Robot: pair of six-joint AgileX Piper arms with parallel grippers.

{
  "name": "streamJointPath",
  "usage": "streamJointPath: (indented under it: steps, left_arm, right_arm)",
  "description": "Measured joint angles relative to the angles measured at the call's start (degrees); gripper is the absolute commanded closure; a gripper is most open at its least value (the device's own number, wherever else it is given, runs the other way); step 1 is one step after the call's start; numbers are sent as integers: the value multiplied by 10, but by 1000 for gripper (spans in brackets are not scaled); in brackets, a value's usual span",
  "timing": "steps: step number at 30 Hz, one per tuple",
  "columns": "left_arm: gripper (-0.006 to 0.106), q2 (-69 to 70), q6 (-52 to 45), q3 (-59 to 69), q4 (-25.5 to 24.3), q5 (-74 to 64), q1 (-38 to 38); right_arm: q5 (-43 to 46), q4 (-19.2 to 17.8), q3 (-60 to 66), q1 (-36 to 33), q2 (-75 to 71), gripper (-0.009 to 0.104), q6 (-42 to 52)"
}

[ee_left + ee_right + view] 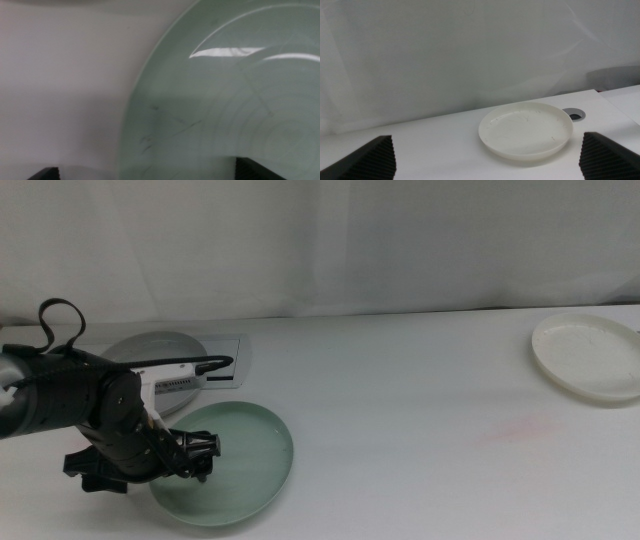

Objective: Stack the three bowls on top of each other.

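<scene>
The left gripper (203, 452) hovers low over the near-left rim of the pale mint green bowl (245, 460), jaws spread apart, grasping nothing. Just behind it sits the grey bowl (160, 345) on a silver-framed panel (225, 370). Far right lies the white bowl (590, 355) — the right gripper (485, 155), out of the middle view, faces it with jaws wide apart.
</scene>
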State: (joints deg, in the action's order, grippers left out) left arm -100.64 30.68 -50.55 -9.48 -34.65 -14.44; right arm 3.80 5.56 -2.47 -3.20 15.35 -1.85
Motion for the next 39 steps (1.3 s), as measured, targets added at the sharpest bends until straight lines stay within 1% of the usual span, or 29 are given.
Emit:
streamJointPath:
  steps: [2,4,6,8,10,11,22,27,30,36,39]
  left_arm:
    - [9,-4,0,-2,7,8,0]
    - [13,-6,0,-3,10,14,0]
    - [33,-9,0,-3,18,20,0]
    - [57,-11,0,-4,25,26,-1]
    - [92,-13,2,-5,25,27,-1]
    - [103,-13,4,-6,20,26,0]
    - [103,-9,-7,-9,18,31,3]
    - [103,37,-16,-16,30,10,1]
    - [103,84,-46,-40,50,-14,-1]
    - [103,166,-102,-110,119,-56,-5]
    - [103,186,-112,-129,129,-63,-24]
  right_arm:
    - [0,0,0,0,0,-8,0]
    - [0,0,0,0,0,-8,0]
    - [0,0,0,0,0,-8,0]
    - [0,0,0,0,0,-8,-3]
    - [0,0,0,0,0,-8,-2]
    - [0,0,0,0,0,-8,-2]
    - [0,0,0,0,0,-8,-2]
    - [0,0,0,0,0,-8,-2]
    - [0,0,0,0,0,-8,-2]
    - [0,0,0,0,0,-8,-1]
    - [0,0,0,0,0,-8,-1]
